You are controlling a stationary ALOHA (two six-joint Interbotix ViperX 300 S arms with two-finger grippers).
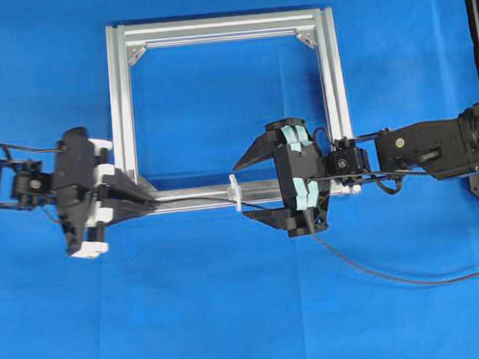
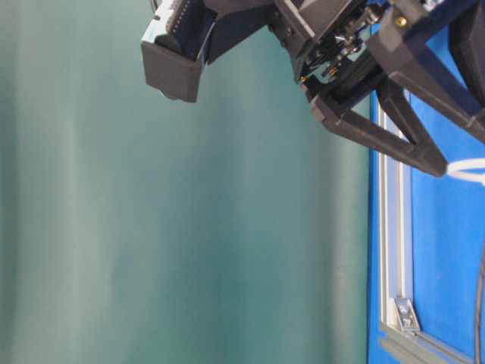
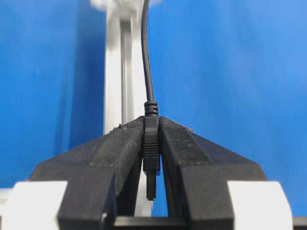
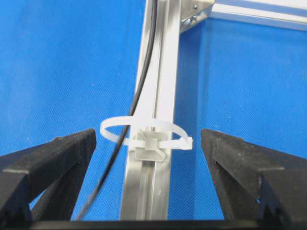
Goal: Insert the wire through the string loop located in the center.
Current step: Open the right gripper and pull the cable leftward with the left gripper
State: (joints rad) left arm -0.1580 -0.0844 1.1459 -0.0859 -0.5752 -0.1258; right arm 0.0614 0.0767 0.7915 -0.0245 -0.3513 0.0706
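Left fingers [image 3: 151,143] pinched the thin black wire's plug [image 3: 150,153]; right fingers [image 4: 148,182] gaped empty around the white string loop [image 4: 146,132]. Drawing the wire straight along the silver rail [image 4: 160,72] seemed wisest.

Flat blue table surface [image 1: 231,310]; square silver aluminium frame [image 1: 119,114] lying flat on it; thin black flexible wire [image 1: 367,271] trailing across blue at right.

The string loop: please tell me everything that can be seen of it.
The string loop is a thin white band, plastic by its look, like a cable tie, with a small blocky head at its base. It sits on the near bar of the silver frame, about midway along it, and forms an open ring. The black wire passes through the ring. The open right gripper has one finger on each side of it, neither touching it.
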